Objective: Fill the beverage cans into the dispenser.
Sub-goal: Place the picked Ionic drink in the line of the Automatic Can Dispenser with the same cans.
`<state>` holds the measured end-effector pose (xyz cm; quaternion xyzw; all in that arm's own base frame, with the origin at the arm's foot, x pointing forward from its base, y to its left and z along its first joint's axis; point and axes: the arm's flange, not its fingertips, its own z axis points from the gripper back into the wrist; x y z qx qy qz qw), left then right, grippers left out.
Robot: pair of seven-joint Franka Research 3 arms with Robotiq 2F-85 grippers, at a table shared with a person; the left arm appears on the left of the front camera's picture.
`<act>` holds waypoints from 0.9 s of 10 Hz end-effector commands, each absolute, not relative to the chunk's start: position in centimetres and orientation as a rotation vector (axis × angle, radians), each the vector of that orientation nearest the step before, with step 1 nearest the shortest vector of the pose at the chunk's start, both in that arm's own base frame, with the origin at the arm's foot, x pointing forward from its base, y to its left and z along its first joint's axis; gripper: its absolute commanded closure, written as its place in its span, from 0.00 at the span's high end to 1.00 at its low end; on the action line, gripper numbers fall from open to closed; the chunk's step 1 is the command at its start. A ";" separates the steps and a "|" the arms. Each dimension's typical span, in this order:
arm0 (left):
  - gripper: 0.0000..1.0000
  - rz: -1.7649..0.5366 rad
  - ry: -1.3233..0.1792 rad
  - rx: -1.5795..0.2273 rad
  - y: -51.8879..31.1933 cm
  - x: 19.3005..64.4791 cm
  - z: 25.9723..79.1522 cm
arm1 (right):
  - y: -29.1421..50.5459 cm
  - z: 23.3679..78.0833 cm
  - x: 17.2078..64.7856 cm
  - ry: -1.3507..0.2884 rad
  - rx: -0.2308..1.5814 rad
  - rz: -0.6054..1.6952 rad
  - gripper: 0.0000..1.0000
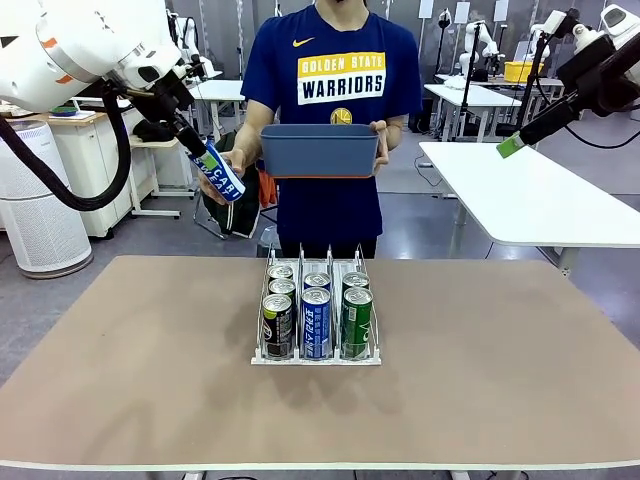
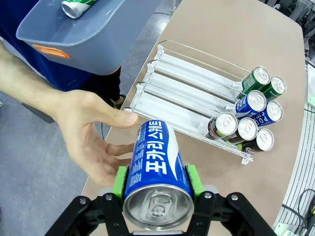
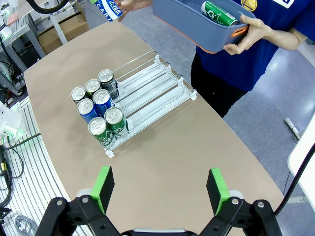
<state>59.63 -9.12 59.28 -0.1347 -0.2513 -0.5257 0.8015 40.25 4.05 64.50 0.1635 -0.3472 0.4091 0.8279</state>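
Front view: fixed and set high at the robot's edge of the table [image 1: 120, 400], it looked down at a slant across at the person [image 1: 330, 70] standing at the far side. Left wrist view: raised and close, it looked steeply down on the dispenser [image 2: 182, 93], apparently from the person's end. Right wrist view: higher and farther off, it looked down from the table's right flank; all three shared the dispenser and the blue-grey bin [image 3: 187, 24].

Blue can [image 2: 156, 162] with white lettering, lower centre of the left wrist frame; left pincer [image 2: 156, 184] black, pads [image 2: 121, 181] green. Bin [image 2: 88, 34] blue-grey with orange grip. Worktop [image 1: 130, 350] tan. Dispenser [image 1: 316, 361] base white, its cans [image 1: 316, 322] dark, blue-white and green, tops silver.
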 end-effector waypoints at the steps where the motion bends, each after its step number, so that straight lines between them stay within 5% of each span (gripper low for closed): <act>1: 0.58 -1.127 -0.503 -0.272 -9.2 57.7 60.1 | 4.1 64.3 40.2 -0.736 0.348 0.868 1.00; 5: 0.58 -1.194 -0.456 -0.227 -9.7 52.0 61.2 | 4.1 64.3 40.2 -0.736 0.348 0.868 1.00; 9: 0.58 -1.432 -0.239 -0.178 -11.1 45.0 61.6 | 4.1 64.3 40.2 -0.736 0.348 0.868 1.00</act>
